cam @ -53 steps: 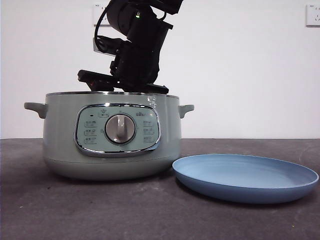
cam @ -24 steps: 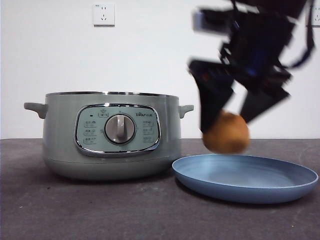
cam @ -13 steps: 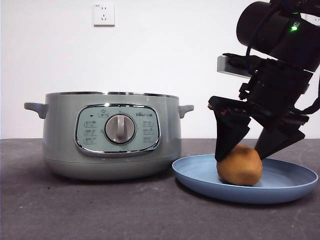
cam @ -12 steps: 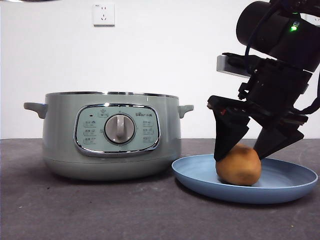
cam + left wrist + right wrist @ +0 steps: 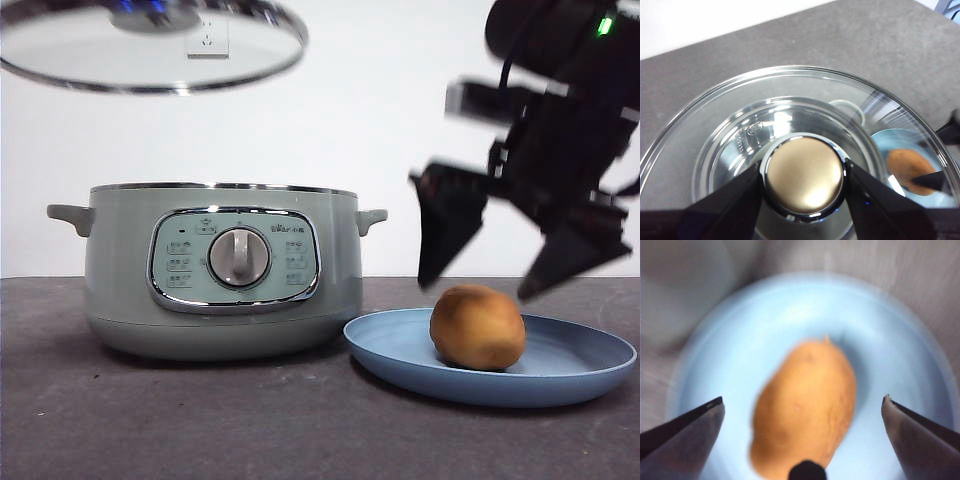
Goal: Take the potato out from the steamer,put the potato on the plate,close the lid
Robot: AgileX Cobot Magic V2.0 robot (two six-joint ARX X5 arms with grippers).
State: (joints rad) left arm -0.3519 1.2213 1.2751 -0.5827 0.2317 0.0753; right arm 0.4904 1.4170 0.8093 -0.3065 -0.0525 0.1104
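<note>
Potato (image 5: 478, 327), smooth, rounded and golden-brown, lies on the wide, shallow light-blue plate (image 5: 400, 350), which sits on the dark grey table (image 5: 200, 420) at the right of the scene, just beside the steamer. Nothing grips the potato: the right gripper (image 5: 505, 270) hangs above it, blurred, with its two black jaws spread wide to either side and clear of the skin. The right wrist view shows the same thing, the potato (image 5: 805, 410) resting between the open jaws of that gripper (image 5: 802, 412) on the blue plate (image 5: 890, 330), without contact.

At the left of the scene stands the large round sage-green steamer (image 5: 120, 270), its two side handles sticking out and its chrome-framed control panel with the central dial facing the near side. Its top is uncovered. The round glass lid with the chrome rim (image 5: 150, 55) is held in the air, slightly tilted, well above the steamer. In the left wrist view the left gripper (image 5: 804, 176) pinches the lid (image 5: 715, 145) by its round knob, one black jaw pressed against each side. Through the glass the steamer's bright inner bowl (image 5: 765, 125) and, off to one side, the potato (image 5: 910, 167) on the plate are visible.
</note>
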